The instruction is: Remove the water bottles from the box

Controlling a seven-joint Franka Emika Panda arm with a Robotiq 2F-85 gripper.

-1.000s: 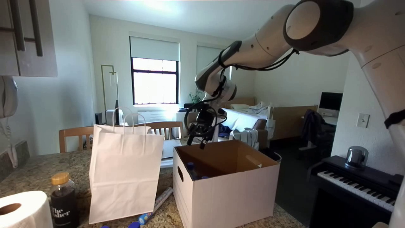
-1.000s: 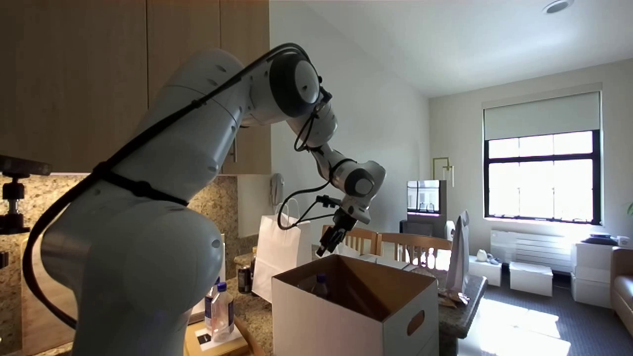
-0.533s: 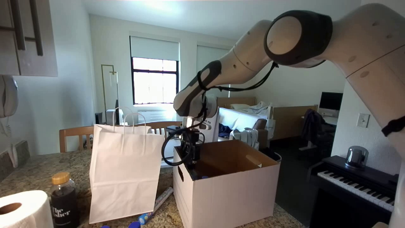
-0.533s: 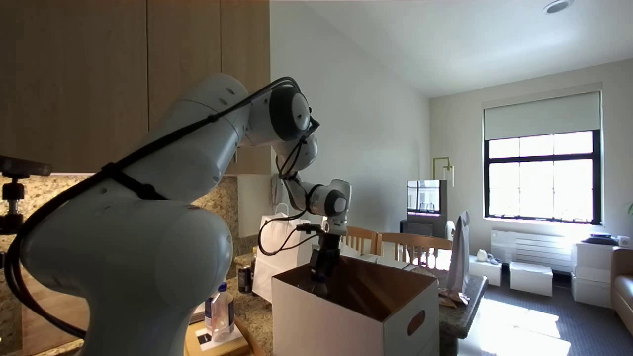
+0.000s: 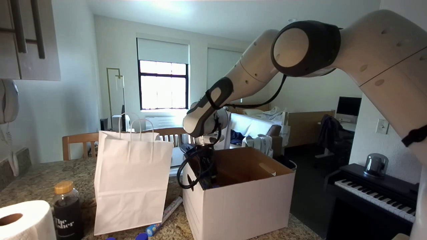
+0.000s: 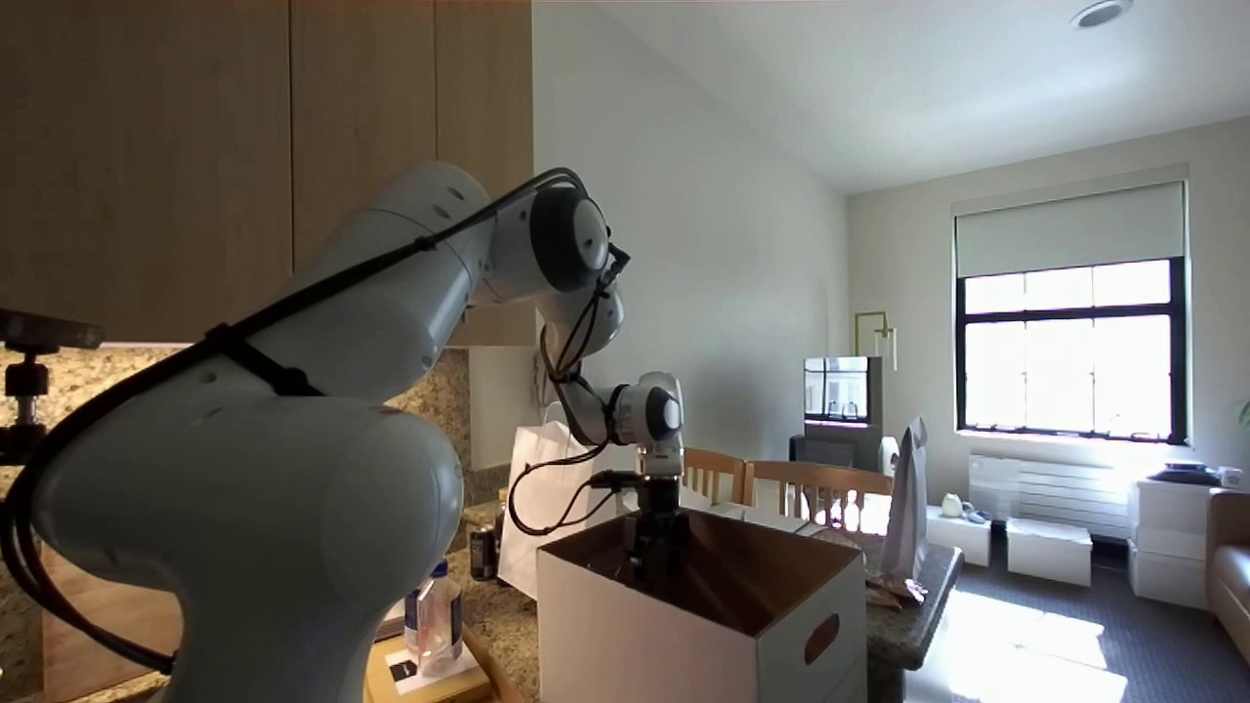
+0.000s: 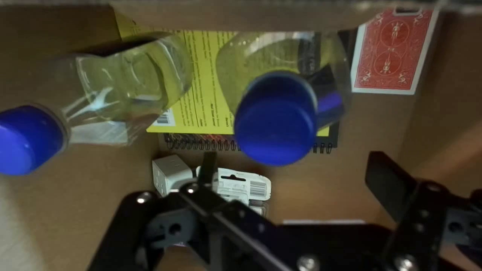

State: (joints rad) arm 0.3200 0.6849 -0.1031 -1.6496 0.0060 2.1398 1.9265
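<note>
My gripper (image 7: 293, 160) is inside the box (image 5: 247, 206), near one corner, with its fingers spread wide and nothing between them. Just past the fingertips in the wrist view stands a clear water bottle (image 7: 276, 120), its blue cap facing the camera. Another clear bottle (image 7: 131, 82) leans to the left with its blue cap toward the box wall. Outside the box, two water bottles (image 6: 439, 620) stand on a yellowish board behind the arm's base. In an exterior view, blue caps (image 5: 141, 236) peek in at the bottom edge.
A yellow-covered spiral notebook (image 7: 203, 82), a red card pack (image 7: 391, 52) and a white package (image 7: 244, 184) lie on the box floor. A tall white paper bag (image 5: 133, 183) stands close beside the box. A tube (image 5: 165, 215) and a dark bottle (image 5: 67, 213) are on the counter.
My gripper has come down from above the box to inside it, turning to point downward. In the last half second it has sunk slightly deeper. The jaws have stayed wide.
</note>
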